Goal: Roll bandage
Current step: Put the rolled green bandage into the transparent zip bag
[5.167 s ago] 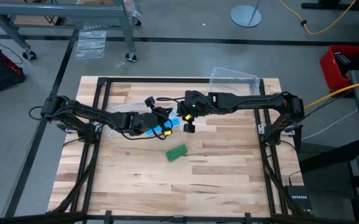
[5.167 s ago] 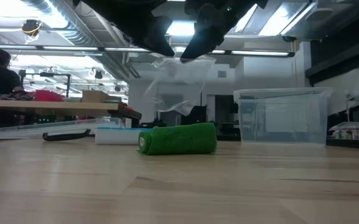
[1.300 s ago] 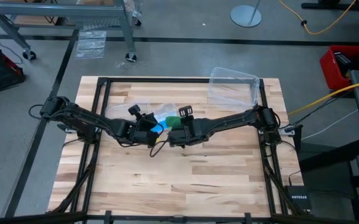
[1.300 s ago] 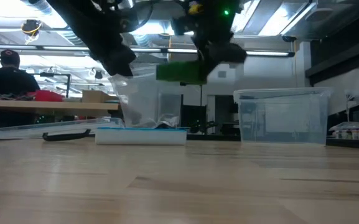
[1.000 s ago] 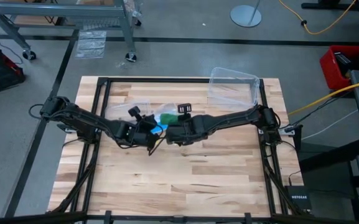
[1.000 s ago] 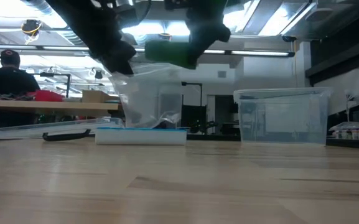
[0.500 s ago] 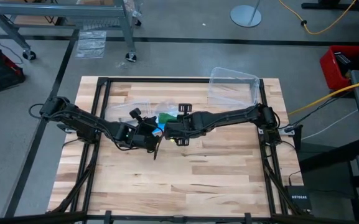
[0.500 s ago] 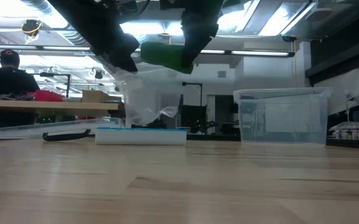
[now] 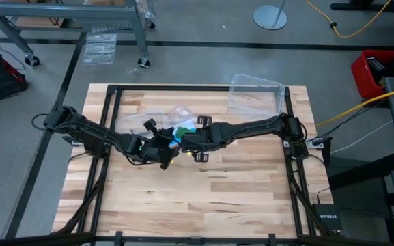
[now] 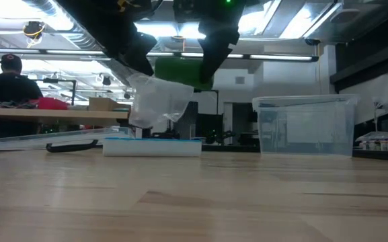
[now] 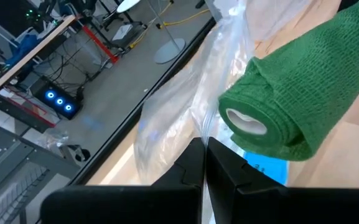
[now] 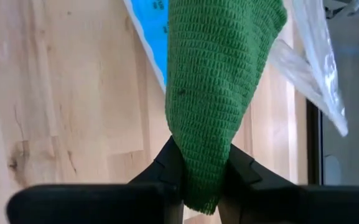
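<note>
Right gripper is clamped on the bandage, jaws pinching one end of the roll with the rest sticking out past the fingertips. In the high view the bandage sits just off table centre toward 11 o'clock, lifted clear of the wood; the low view confirms it hangs well above the tabletop. It's already a finished roll here: you can see the white core at the free end in the left wrist view. Left gripper is closed on the edge of the clear plastic bag, holding it up at the bandage's 12 o'clock in the high view, mouth near the roll. The blue and white pill organizer lies on the table below both, and the clear plastic box is at the table's 1 o'clock. Handling, my read: the roll looks light, soft and compressible, with an open knit that grips well, so slip is unlikely, but a hard squeeze will flatten it and a loose outer wrap could peel off. Your end pinch leaves most of the length cantilevered, so expect droop and swing. Gripping mid-length across the diameter would be steadier. The bag film looks thin and floppy; expect it to sag shut.
</note>
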Tool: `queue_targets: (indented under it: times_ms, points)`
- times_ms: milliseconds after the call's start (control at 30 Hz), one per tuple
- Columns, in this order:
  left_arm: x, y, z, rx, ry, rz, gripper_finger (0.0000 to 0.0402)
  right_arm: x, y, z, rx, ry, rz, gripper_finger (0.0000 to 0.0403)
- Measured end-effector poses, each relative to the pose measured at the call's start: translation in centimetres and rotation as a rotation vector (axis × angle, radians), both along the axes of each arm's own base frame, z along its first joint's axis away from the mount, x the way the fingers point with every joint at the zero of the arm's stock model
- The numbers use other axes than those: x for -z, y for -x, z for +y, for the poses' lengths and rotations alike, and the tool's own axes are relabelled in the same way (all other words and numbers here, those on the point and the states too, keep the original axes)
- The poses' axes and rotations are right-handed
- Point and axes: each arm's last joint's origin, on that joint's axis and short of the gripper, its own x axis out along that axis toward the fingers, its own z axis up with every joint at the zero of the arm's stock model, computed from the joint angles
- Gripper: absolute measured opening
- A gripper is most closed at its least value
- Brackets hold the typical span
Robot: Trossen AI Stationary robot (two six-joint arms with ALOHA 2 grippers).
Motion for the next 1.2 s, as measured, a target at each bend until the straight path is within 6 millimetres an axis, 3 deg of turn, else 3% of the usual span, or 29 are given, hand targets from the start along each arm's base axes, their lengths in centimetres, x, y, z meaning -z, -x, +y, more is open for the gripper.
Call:
queue_targets:
  times_ms: [500,1200]
  points:
    - [0.0,0.3,-1.6,0.058,0.002,-0.007,0.0000,0.1,-0.2,-2.2,0.048,-0.063,-0.001,0.0057]
    - [-0.8,-0.7,-2.1,0.136,0.046,-0.078,0.0000,0.0,-0.8,-2.0,0.057,-0.162,-0.079,0.0058]
